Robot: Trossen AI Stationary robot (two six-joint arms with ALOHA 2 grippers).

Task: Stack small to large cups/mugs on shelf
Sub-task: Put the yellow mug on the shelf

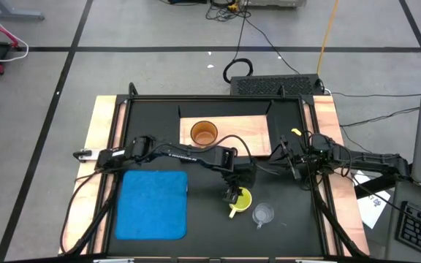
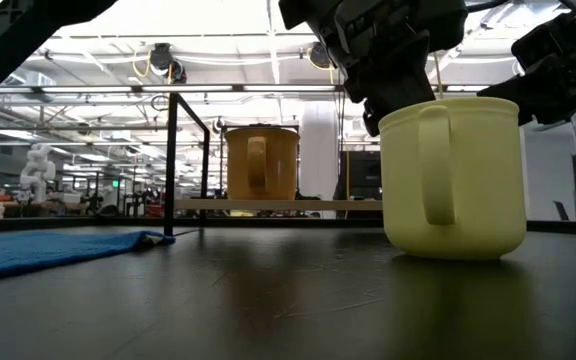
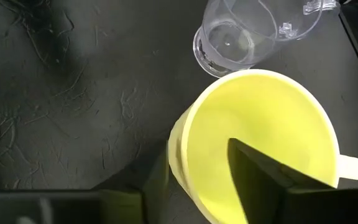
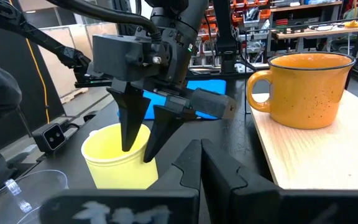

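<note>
Left gripper point(image 4: 138, 134): down over the yellow mug point(image 1: 241, 199), fingers straddling its rim, one inside and one outside against the wall; parted, not visibly clamped on it.
Yellow mug: upright on the black table point(image 1: 203, 219), between the blue mat point(image 1: 152, 204) and the clear glass cup point(image 1: 263, 214).
Clear glass cup: upright just beside the yellow mug, apart from it.
Orange-brown mug point(image 1: 204, 134): upright on the shelf point(image 1: 251, 131), toward its left part, handle facing the front.
Shelf: light wooden board at the back of the table.
Right gripper point(image 1: 296, 162): closed and empty, waiting at the shelf's right end.
</note>
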